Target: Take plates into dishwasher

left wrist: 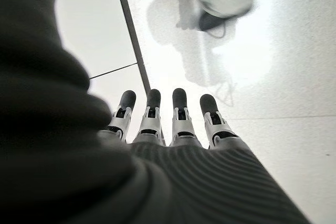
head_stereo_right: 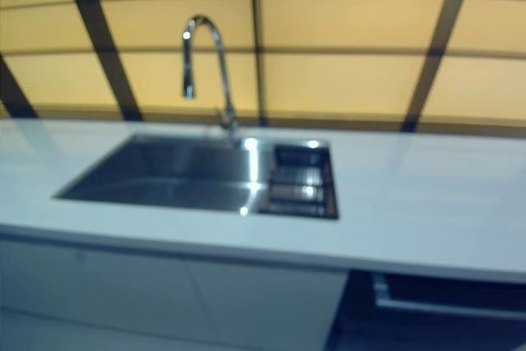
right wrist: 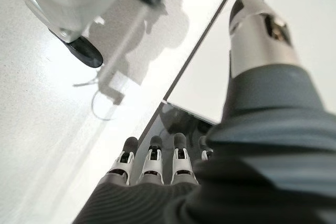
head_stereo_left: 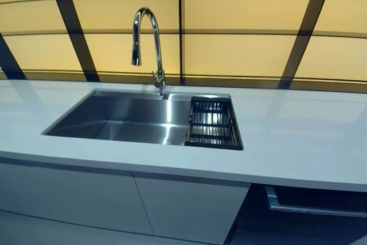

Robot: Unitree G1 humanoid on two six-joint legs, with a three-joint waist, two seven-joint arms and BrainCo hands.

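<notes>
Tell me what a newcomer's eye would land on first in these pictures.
The tall chrome faucet arching over the steel sink set in the white counter. Next, the dark wire rack at the sink's right end. No plates show; both hands hang open over the floor.

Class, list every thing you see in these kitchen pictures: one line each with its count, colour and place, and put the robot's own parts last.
Counter: one, white, running across the view.
Sink: one, steel, set into the counter, left of centre.
Tap: one, chrome, curved, behind the sink.
Rack: one, black wire, in the sink's right end.
Cupboard doors: white, below the counter.
Dishwasher: one, dark, partly open under the counter's right end.
Wall: yellow panels with dark strips.
Plates: none in view.
Left robot hand: fingers straight, above the pale floor.
Right robot hand: fingers straight, holding nothing.
</notes>
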